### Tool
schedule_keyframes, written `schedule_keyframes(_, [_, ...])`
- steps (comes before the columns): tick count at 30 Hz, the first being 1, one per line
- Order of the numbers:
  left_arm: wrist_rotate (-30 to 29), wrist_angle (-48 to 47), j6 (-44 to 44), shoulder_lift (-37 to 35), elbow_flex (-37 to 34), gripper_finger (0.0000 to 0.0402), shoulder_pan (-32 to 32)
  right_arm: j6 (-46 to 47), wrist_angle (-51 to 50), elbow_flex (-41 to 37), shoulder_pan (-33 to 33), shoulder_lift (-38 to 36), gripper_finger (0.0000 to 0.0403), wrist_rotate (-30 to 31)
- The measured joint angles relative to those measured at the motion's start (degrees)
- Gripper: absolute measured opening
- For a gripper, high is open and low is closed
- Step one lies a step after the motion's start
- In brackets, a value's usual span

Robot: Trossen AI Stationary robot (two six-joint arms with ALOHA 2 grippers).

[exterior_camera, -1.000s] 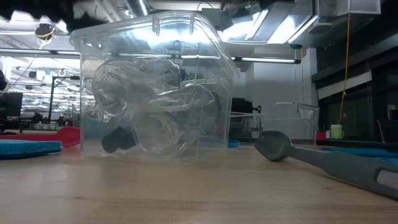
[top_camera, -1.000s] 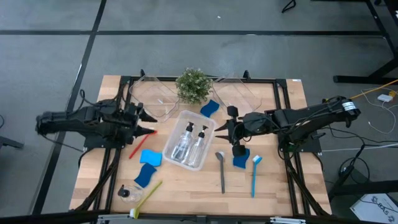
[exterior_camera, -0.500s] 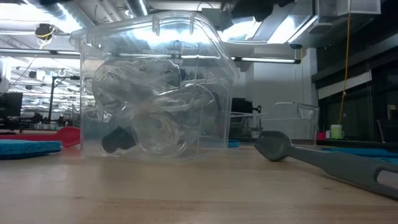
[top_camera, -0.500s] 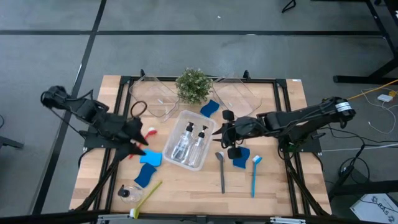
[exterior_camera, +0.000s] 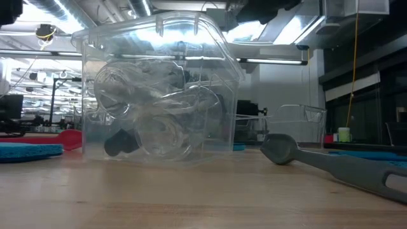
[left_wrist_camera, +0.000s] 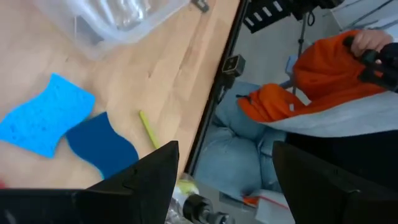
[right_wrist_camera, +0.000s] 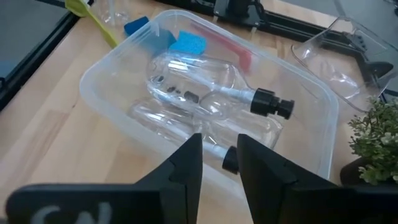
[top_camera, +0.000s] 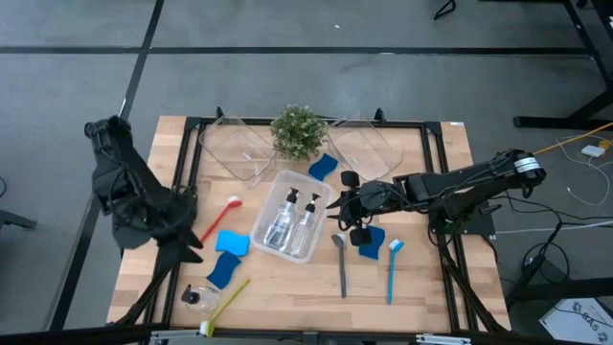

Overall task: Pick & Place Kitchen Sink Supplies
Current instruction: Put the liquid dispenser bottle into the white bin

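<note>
Clear plastic bin (top_camera: 292, 214) sits at centre frame of the high view on the wooden surface (top_camera: 441, 278), holding two pump bottles (right_wrist_camera: 211, 93) lying on their sides. A third pump bottle (top_camera: 198, 298) lies at lower left beside the yellow-green brush (top_camera: 226, 305). Two blue sponges (top_camera: 228, 255) lie just left of the bin; the red brush (top_camera: 218, 218) lies above them. A blue sponge (top_camera: 323, 166) lies just below the potted plant (top_camera: 297, 130) at upper centre. The grey brush (top_camera: 341, 263) and blue brush (top_camera: 393, 268) lie at lower right of centre, a dark blue sponge (top_camera: 372, 241) between their heads.

Left tool (left_wrist_camera: 217, 180): raised at the left edge of the surface, fingers spread wide, nothing between them. Right tool (right_wrist_camera: 217, 163): just right of the bin, fingers a narrow gap apart, nothing seen held. A person in an orange top (left_wrist_camera: 329, 81) sits beyond the surface edge.
</note>
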Motion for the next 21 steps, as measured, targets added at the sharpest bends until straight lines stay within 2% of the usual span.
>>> schedule_keyframes(4, [-2.0, -2.7, -5.9, 0.7, 0.0, 0.0251, -3.1, 1.8, -0.2, 0.0, 0.0, 0.0, 0.0100, 0.0])
schedule_keyframes(8, [-1.0, -5.6, -11.0, 2.1, 0.0, 0.0251, -5.1, 2.3, -1.0, 0.0, 0.0, 0.0, 0.0100, 0.0])
schedule_keyframes(15, [-1.5, -5.4, -16.8, 7.0, 0.0, 0.0251, -10.6, 4.6, -0.9, 0.0, 0.0, 0.0, 0.0100, 0.0])
schedule_keyframes(21, [-8.4, -1.4, -19.0, 10.4, 0.0, 0.0251, -16.2, 5.1, -0.9, 0.0, 0.0, 0.0, 0.0100, 0.0])
